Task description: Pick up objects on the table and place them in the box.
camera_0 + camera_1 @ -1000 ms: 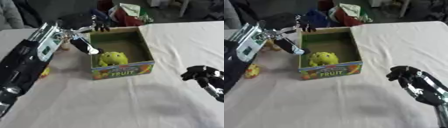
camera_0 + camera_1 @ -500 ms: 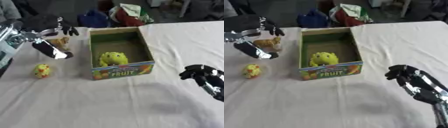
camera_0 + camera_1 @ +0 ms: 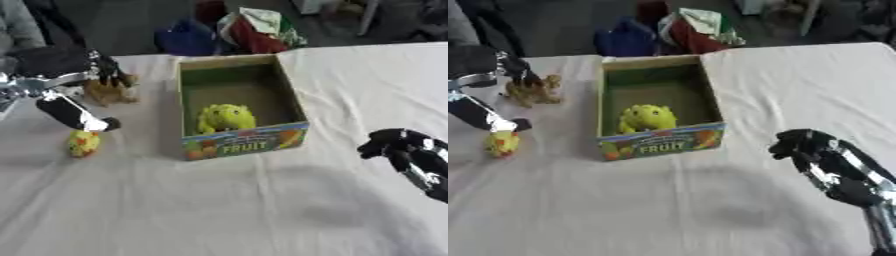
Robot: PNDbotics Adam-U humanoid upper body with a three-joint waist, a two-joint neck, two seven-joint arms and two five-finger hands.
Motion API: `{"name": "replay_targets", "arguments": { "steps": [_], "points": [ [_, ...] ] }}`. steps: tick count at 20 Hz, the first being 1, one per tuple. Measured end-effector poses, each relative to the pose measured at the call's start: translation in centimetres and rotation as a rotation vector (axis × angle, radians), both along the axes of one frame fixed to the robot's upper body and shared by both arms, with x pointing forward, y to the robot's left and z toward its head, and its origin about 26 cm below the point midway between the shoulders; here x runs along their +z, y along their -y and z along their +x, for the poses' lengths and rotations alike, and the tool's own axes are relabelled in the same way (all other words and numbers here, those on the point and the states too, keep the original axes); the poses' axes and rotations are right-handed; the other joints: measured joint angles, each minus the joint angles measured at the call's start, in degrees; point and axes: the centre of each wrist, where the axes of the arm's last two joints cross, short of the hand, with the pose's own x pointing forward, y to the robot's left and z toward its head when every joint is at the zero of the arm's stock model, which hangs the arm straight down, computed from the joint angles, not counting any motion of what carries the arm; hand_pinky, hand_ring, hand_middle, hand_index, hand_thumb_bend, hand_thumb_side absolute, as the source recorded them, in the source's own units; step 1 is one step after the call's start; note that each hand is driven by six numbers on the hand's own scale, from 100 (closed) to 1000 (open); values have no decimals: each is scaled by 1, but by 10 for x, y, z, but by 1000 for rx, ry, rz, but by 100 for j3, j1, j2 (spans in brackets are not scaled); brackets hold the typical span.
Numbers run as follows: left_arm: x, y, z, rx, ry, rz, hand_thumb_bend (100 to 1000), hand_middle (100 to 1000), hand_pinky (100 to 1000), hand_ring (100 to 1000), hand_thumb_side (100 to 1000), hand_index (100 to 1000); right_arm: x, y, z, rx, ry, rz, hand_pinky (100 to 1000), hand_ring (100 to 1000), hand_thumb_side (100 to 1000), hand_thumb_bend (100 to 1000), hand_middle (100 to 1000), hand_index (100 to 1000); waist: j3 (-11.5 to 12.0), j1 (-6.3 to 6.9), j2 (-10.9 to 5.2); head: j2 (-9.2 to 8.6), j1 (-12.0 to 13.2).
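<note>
Left of the box (image 3: 241, 145), the open left hand (image 3: 74, 107) hovers over a small upright yellow toy (image 3: 83, 144).

White-clothed table (image 3: 219, 200); dark floor (image 3: 140, 20) behind w/ coloured bags (image 3: 254, 30)

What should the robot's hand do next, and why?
Probably lower the left hand onto the small yellow toy just beneath it and close on it. That toy and a brown one lie outside the box, which holds only a green toy.
</note>
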Motion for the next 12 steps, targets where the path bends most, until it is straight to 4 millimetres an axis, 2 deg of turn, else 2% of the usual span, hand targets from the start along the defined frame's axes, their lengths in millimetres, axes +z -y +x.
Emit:
{"name": "replay_targets", "arguments": {
  "steps": [12],
  "points": [
    [-19,-28,8,106,-91,81,503,595,697,610,466,805,0,0,0,-1,1,0,744,766,491,100,660,824,-2,-4,0,0,-34]
  ]
}}
